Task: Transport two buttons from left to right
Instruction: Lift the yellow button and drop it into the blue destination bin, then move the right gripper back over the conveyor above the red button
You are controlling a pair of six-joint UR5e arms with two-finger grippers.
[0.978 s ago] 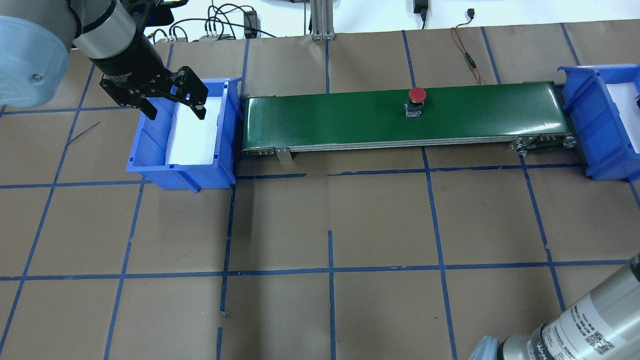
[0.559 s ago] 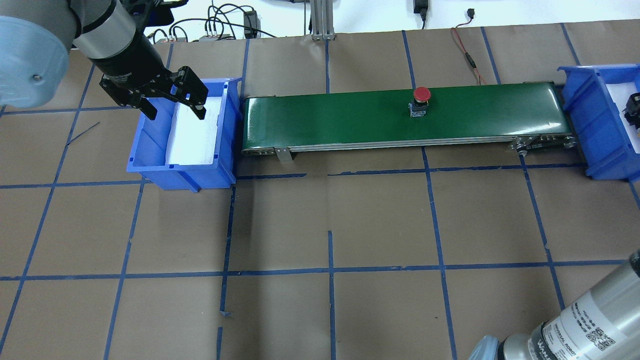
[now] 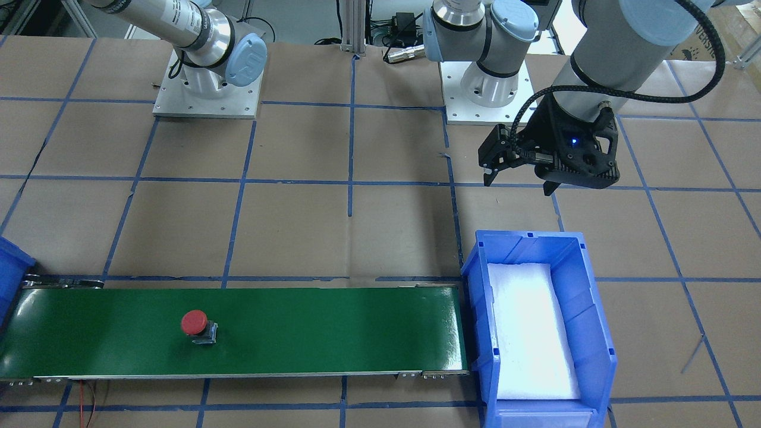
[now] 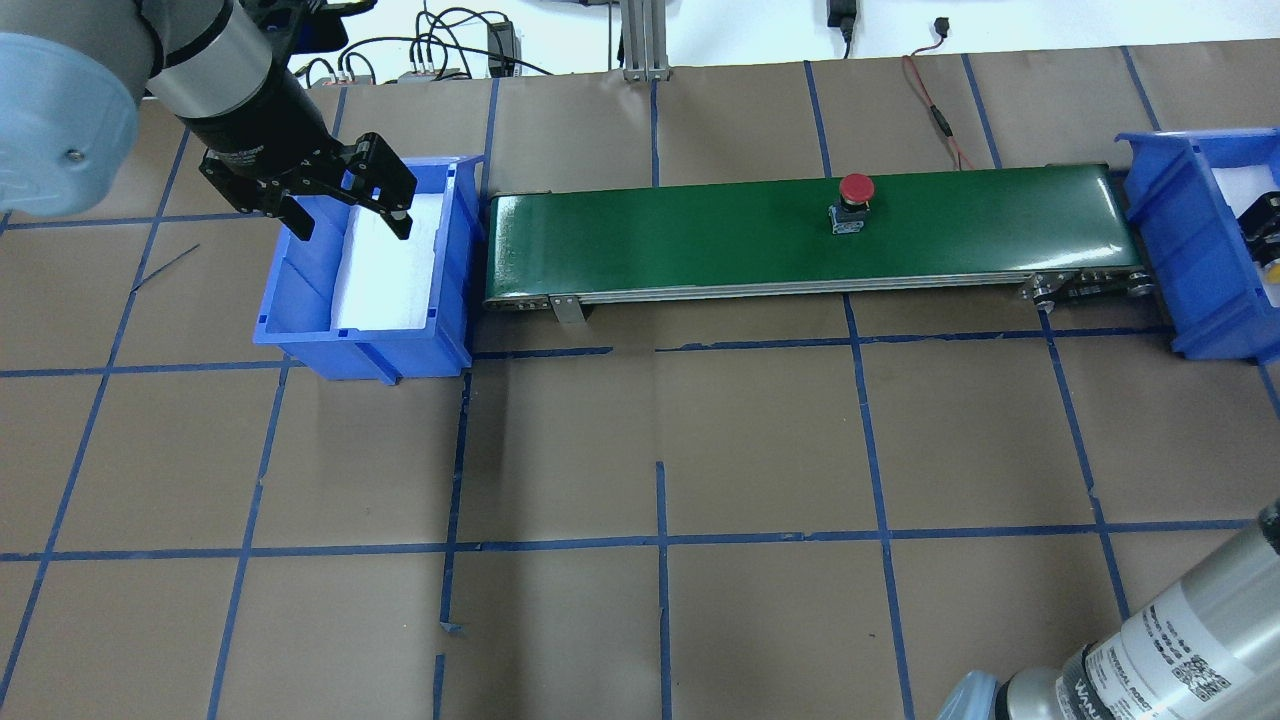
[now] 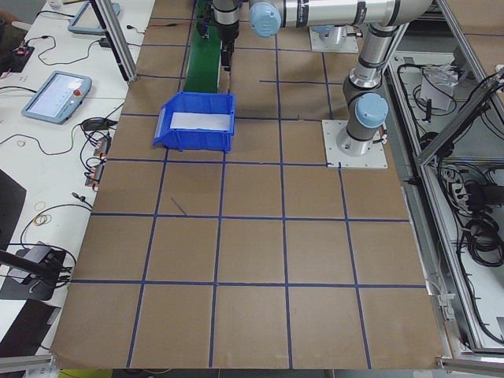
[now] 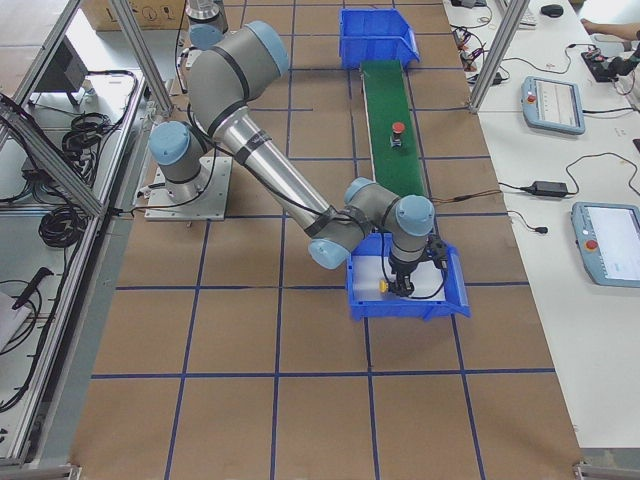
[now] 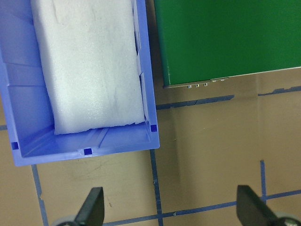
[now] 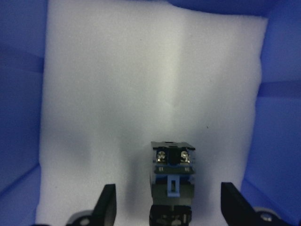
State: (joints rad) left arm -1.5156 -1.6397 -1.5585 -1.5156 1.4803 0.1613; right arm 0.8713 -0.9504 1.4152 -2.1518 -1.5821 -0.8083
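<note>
Hovering upper left over a bin point(image 4: 300, 340), my left gripper point(image 4: 353, 229) is spread; my right gripper point(image 8: 168, 197), also spread, straddles a dark button point(image 8: 172, 165); red button point(image 4: 855, 196) sits on belt point(image 4: 650, 240).

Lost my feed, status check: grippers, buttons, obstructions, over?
Left gripper open, raised by left bin. Right gripper open in right bin, yellow button lying between its fingers. Red button on belt, nothing ahead of it.

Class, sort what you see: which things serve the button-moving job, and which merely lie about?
Job: red button, yellow button, belt, left bin, right bin.
Lying about: pendants, power adapter.
</note>
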